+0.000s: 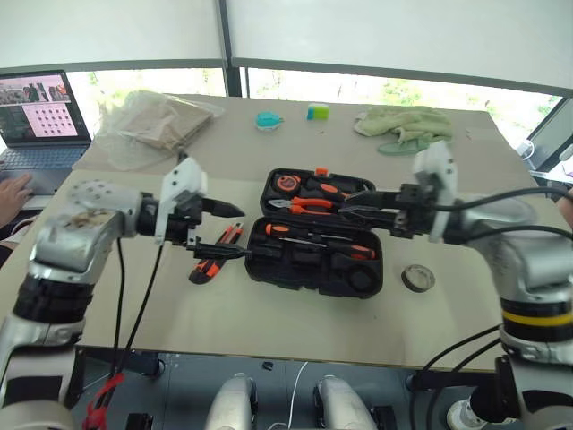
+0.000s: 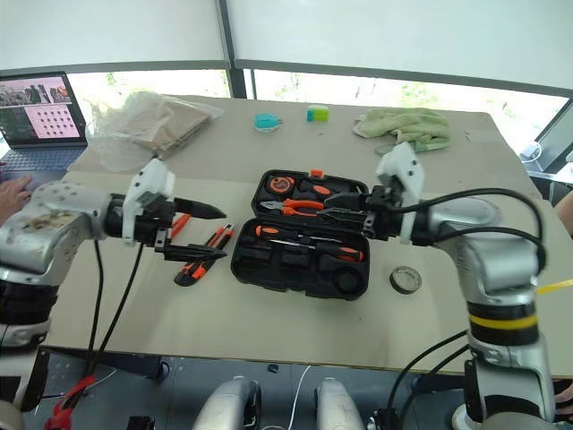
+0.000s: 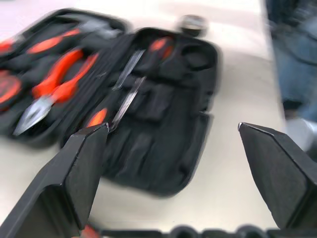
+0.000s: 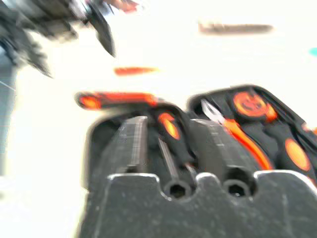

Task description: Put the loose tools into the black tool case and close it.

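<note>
Left fingers point(image 3: 84, 173) beside black tool case point(image 1: 304, 273).

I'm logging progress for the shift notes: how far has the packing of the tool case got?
Partly done. Two screwdrivers lie in the near half of the open black tool case. Neither gripper holds anything: the left gripper hangs open above the tools beside the case, and the right gripper hovers over the case. Left to do: the utility knife, the loose screwdriver, the tape roll, then closing the case.
</note>
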`<state>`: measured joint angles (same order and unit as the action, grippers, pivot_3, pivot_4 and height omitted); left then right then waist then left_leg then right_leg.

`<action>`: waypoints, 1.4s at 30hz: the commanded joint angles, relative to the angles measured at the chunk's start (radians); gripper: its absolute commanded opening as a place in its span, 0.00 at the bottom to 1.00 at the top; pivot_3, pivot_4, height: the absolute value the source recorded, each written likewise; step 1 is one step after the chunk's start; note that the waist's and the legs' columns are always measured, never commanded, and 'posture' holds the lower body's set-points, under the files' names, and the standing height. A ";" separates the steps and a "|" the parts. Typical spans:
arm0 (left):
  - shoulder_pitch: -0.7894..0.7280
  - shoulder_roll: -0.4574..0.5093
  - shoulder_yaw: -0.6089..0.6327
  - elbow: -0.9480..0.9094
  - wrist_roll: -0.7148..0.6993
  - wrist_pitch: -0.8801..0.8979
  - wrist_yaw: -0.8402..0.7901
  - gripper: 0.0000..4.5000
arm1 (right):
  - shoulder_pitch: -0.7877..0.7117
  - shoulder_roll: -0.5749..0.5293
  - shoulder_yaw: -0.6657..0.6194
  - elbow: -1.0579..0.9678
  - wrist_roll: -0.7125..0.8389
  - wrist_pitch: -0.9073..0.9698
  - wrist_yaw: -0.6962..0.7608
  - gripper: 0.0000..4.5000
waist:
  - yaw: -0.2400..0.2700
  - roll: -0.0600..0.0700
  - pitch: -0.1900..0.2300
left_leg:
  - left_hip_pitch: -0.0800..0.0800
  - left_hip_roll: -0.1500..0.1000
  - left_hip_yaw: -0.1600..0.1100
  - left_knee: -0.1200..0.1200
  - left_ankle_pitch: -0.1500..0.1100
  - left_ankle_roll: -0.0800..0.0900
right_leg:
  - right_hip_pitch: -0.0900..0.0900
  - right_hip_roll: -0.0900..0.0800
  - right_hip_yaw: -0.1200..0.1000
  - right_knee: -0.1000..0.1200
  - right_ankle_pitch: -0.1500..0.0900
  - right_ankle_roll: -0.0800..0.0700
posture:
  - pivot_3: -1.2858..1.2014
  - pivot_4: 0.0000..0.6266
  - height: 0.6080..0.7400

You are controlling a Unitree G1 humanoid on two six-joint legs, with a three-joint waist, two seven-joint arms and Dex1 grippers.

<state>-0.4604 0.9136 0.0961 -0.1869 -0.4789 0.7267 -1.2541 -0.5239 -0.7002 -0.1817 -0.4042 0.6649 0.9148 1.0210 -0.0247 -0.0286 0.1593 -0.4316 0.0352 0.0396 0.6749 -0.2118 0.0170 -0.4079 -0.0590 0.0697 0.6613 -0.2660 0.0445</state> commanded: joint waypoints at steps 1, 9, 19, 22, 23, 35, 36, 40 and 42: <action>0.233 0.042 0.255 -0.117 -0.026 0.083 0.089 1.00 | 0.050 -0.067 -0.095 -0.111 0.118 0.047 0.003 0.77 | -0.006 0.000 0.000 | 0.001 0.000 0.000 -0.001 0.000 0.000 | 0.001 -0.001 0.000 0.000 -0.001 -0.001 | 0.52 0.24 1.00; 0.676 0.022 0.566 -0.198 0.017 0.077 0.165 1.00 | 0.118 -0.160 -0.151 -0.135 0.198 0.018 0.014 0.99 | 0.010 -0.001 0.001 | 0.004 0.001 0.001 -0.001 0.000 0.000 | 0.004 -0.003 -0.001 -0.004 -0.001 -0.002 | 0.52 0.24 1.00; 0.056 0.222 0.029 0.044 0.075 0.310 0.231 1.00 | 0.112 -0.174 -0.139 -0.172 0.247 -0.013 -0.024 0.99 | 0.037 -0.003 0.002 | 0.005 -0.001 0.003 -0.002 0.000 -0.001 | 0.003 -0.007 -0.005 -0.008 -0.001 -0.002 | 0.52 0.24 1.00; -0.224 0.155 -0.193 0.240 0.187 0.318 0.246 1.00 | 0.145 -0.171 -0.157 -0.215 0.280 -0.007 -0.058 0.99 | 0.031 -0.004 0.002 | 0.002 -0.004 0.005 -0.002 0.000 0.000 | 0.004 -0.005 -0.002 -0.008 0.000 0.001 | 0.52 0.24 1.00; -0.302 0.122 -0.238 0.304 0.198 0.343 0.243 1.00 | 0.157 -0.171 -0.165 -0.229 0.294 -0.005 -0.071 0.99 | 0.029 -0.004 0.002 | 0.001 -0.003 0.005 -0.002 0.000 0.000 | 0.003 -0.004 -0.002 -0.008 0.000 0.001 | 0.52 0.24 1.00; -0.757 -0.190 -0.541 1.101 0.510 0.059 0.235 1.00 | 0.279 -0.175 -0.245 -0.368 0.445 -0.015 -0.280 0.99 | 0.012 -0.008 0.005 | -0.016 -0.003 0.007 0.003 0.000 0.000 | -0.014 0.000 -0.002 0.000 0.000 0.000 | 0.52 0.24 1.00; -0.770 -0.205 -0.544 1.139 0.526 0.034 0.232 1.00 | 0.284 -0.177 -0.247 -0.374 0.447 -0.020 -0.295 0.99 | 0.012 -0.009 0.005 | -0.016 -0.003 0.007 0.003 0.000 0.000 | -0.014 -0.001 -0.001 0.000 0.000 0.000 | 0.52 0.24 1.00; -0.791 -0.255 -0.549 1.248 0.576 -0.007 0.205 1.00 | 0.302 -0.185 -0.254 -0.390 0.434 -0.039 -0.335 0.99 | 0.013 -0.009 0.005 | -0.017 -0.003 0.006 0.003 0.000 0.000 | -0.014 -0.001 -0.002 0.000 0.000 0.000 | 0.52 0.24 1.00; -0.783 -0.269 -0.541 1.282 0.595 -0.021 0.211 0.89 | 0.298 -0.193 -0.255 -0.388 0.427 -0.046 -0.347 1.00 | 0.013 -0.009 0.005 | -0.017 -0.003 0.006 0.003 0.000 0.000 | -0.014 -0.001 -0.002 0.000 0.000 0.000 | 0.52 0.24 1.00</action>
<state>-1.2381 0.6499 -0.4504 1.0636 0.0890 0.7201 -1.0402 -0.2180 -0.8765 -0.4030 -0.7651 1.0838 0.9013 0.6866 -0.0116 -0.0374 0.1646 -0.4482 0.0324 0.0456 0.6783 -0.2118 0.0169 -0.4219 -0.0598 0.0680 0.6621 -0.2664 0.0447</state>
